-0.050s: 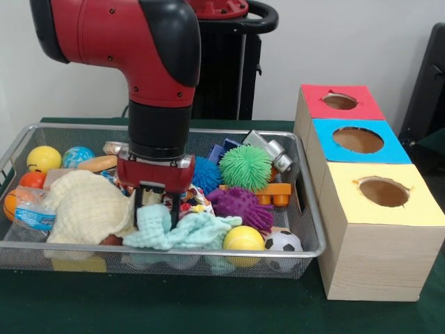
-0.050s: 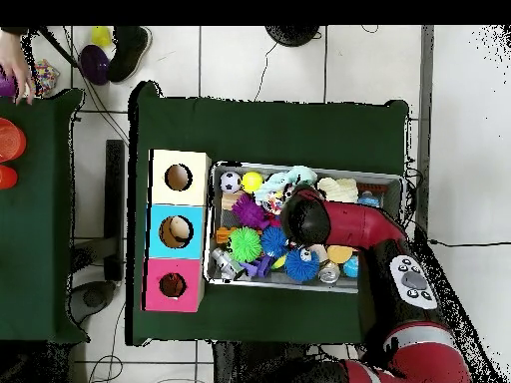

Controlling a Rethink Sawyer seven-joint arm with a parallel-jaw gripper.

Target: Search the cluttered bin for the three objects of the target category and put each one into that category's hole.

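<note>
Gripper (image 1: pixel 157 206) of the red and black arm (image 1: pixel 149 76) hangs low inside the silver wire-mesh bin (image 1: pixel 314 240), its black fingers (image 1: pixel 144 202) straddling the upper edge of a mint-green knitted cloth (image 1: pixel 182 233) — whether they pinch it or merely touch it I cannot tell. At nine o'clock from the gripper lies a cream waffle-weave cloth (image 1: pixel 87 205). At three o'clock sits a purple spiky rubber ball (image 1: pixel 242 205); at one o'clock, a green spiky ball (image 1: pixel 245 168) with a blue spiky ball (image 1: pixel 206 174) beside it. A plain yellow ball (image 1: pixel 243 240) and a small soccer ball (image 1: pixel 283 243) rest between three and four o'clock, against the bin's front wall. Just outside the bin's right wall stand three wooden boxes in a row — yellow-topped (image 1: pixel 381 191), blue-topped (image 1: pixel 357 140), red-topped (image 1: pixel 340 101) — each with one round hole.
</note>
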